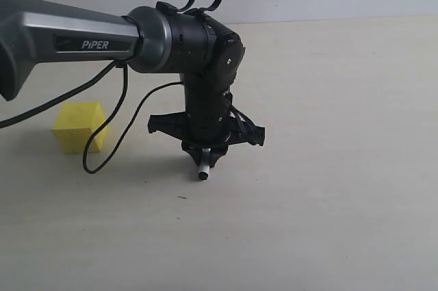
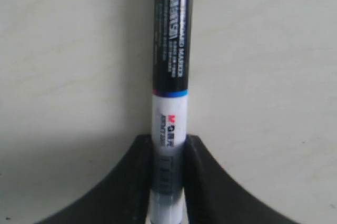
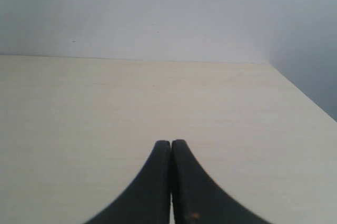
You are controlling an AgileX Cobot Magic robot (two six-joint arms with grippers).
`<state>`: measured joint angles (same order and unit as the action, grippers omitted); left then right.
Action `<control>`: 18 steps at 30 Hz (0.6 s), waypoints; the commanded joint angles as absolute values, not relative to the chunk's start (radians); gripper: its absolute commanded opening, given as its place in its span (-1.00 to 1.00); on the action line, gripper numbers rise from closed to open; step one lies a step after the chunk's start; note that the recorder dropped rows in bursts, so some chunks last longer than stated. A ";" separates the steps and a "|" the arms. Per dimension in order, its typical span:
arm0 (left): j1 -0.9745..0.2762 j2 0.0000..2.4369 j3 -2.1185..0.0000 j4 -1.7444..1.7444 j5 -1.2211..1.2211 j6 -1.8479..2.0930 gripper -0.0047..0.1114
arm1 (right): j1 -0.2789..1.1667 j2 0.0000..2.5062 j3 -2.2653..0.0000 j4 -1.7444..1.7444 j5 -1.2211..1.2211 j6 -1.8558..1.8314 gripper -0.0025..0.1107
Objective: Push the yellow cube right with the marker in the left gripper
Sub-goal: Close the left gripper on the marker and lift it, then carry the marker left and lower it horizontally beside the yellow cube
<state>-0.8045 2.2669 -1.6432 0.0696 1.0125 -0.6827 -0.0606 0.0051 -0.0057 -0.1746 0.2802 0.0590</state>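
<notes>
**Left end effector.** The black left gripper [image 1: 204, 157], mounted on a bulky black wrist at the end of the grey arm lettered "PIPER" [image 1: 61, 31], points down toward the pale wood-grain table [image 1: 328, 168]. It is clamped on the slim marker with a white barrel and black printed label [image 2: 169, 76]. In the left wrist view the two black fingers [image 2: 131, 182] press against opposite sides of the white barrel, and the black labelled part runs out beyond them over the table. In the exterior view only the marker's short lower end shows below the gripper, white with a black tip. It is close to the table surface, and the pictures do not show whether it touches.

**Task object.** The small bright yellow matte cube [image 1: 79, 127] rests on the table at the left of the exterior view, under the grey arm. It lies to the left of the left gripper and the marker tip, well apart from both, with bare table between. A loop of thin black cable [image 1: 116, 120] hangs from the arm and crosses in front of the cube's right edge.

**Right end effector.** The black right gripper [image 3: 171, 145] has its fingers pressed together with nothing between them. It faces along the table toward a plain pale wall [image 3: 158, 13].
</notes>
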 commanded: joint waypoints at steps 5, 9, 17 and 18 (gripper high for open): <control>-0.798 2.156 -1.641 0.080 1.156 -0.537 -0.92 | -0.067 0.000 0.000 -0.173 0.267 0.053 -0.96; -0.787 1.955 -1.605 0.264 1.221 -0.464 -0.92 | -0.067 0.000 0.000 -0.173 0.267 0.053 -0.96; -0.490 1.409 -1.145 0.360 1.221 -0.226 -0.92 | -0.067 0.000 0.000 -0.173 0.267 0.053 -0.96; -0.439 1.372 -1.098 0.360 1.221 -0.176 -0.92 | -0.067 0.000 0.000 -0.173 0.267 0.053 -0.96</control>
<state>-0.5354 1.4556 -1.1839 0.3507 1.2156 -0.2691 -0.0606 0.0051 -0.0057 -0.1746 0.2802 0.0590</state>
